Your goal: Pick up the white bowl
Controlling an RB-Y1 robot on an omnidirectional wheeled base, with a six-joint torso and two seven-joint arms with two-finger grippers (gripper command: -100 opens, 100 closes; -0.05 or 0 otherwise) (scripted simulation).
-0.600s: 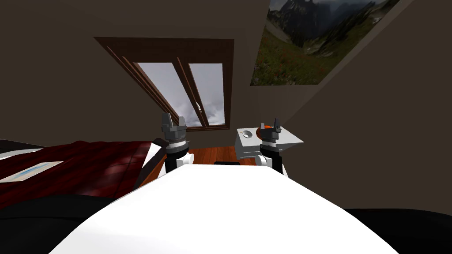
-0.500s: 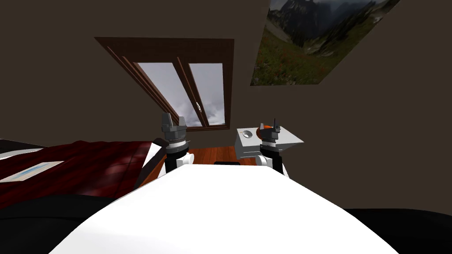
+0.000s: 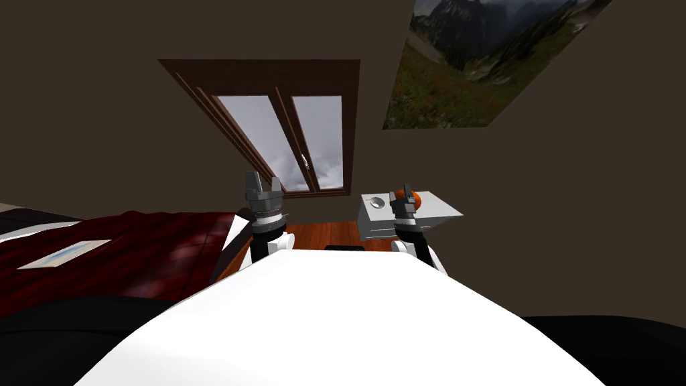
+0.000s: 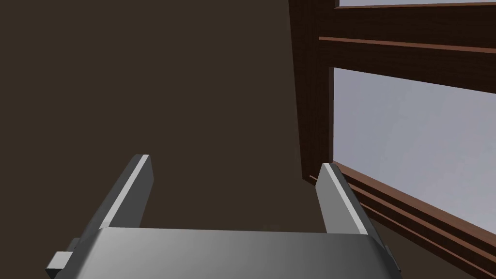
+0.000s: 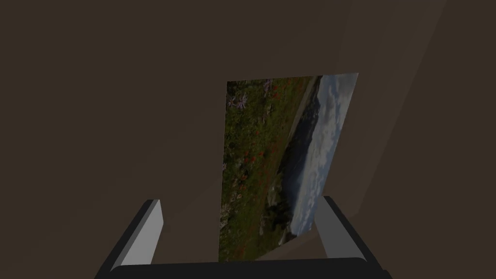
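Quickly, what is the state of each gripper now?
Left gripper: open, holding nothing.
Right gripper: open, holding nothing.

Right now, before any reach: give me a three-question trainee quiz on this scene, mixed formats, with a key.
1. True or false: the left tool is open.
2. The pale bowl sits on: A) a chair, B) the pale bedside cabinet, C) a sofa.
3. Fill in: the small thing on the cabinet near the bowl is coloured ____.

Key: 1 true; 2 B; 3 orange.
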